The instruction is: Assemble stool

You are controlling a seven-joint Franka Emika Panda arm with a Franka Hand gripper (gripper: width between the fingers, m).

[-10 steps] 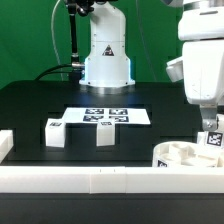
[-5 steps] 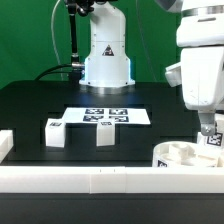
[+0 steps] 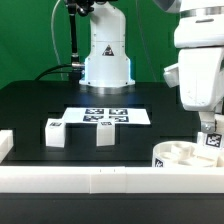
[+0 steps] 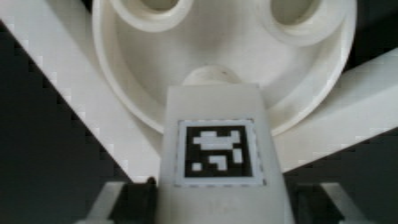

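My gripper [image 3: 208,128] is at the exterior view's right, shut on a white stool leg [image 3: 212,140] with a black-and-white tag. It holds the leg just above the round white seat disc [image 3: 183,156], which lies in the front right corner. In the wrist view the tagged leg [image 4: 217,140] sits between my fingers [image 4: 166,202], its far end over a socket of the seat disc [image 4: 214,35]. Two more legs [image 3: 55,132] [image 3: 104,133] stand on the black table at the left and centre.
The marker board [image 3: 107,116] lies flat behind the two standing legs. A long white rail wall [image 3: 90,179] runs along the front, with a short end piece at the left [image 3: 4,145]. The robot base [image 3: 105,60] stands at the back.
The arm has moved slightly down. My fingers have just closed on the leg over the seat disc. The other legs have not moved.
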